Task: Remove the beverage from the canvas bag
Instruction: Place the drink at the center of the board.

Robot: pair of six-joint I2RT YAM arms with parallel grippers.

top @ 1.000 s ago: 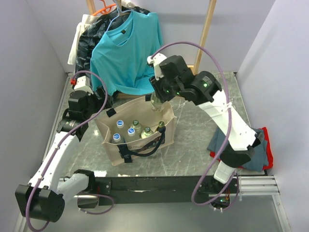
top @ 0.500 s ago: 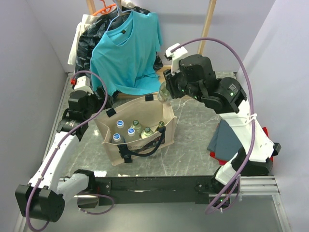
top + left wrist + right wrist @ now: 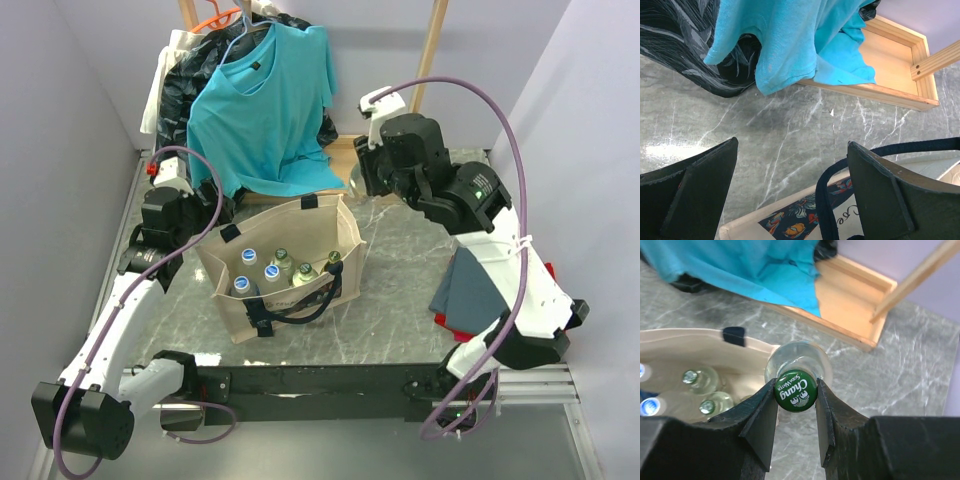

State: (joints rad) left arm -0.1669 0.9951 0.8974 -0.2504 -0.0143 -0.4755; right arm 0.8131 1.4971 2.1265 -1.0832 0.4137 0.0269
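The beige canvas bag (image 3: 236, 318) stands open at the middle of the table, with several capped bottles (image 3: 275, 266) upright inside. My right gripper (image 3: 795, 385) is shut on the neck of a clear glass beverage bottle (image 3: 796, 359) with a green cap (image 3: 795, 391). The bottle hangs outside the bag, just past its back right corner (image 3: 771, 348), above the marble table. My left gripper (image 3: 792, 143) is open at the bag's back left corner. Its fingers (image 3: 890, 190) have nothing between them.
A teal T-shirt (image 3: 262, 100) hangs on a wooden rack behind the bag, over the rack's base tray (image 3: 890, 75). Dark patterned cloth (image 3: 675, 40) hangs at the back left. Folded grey and red cloths (image 3: 470, 290) lie at the right beside my right arm.
My right gripper has carried the bottle from above the bag's back edge to the right and back, clear of the bag. The left arm has not moved.
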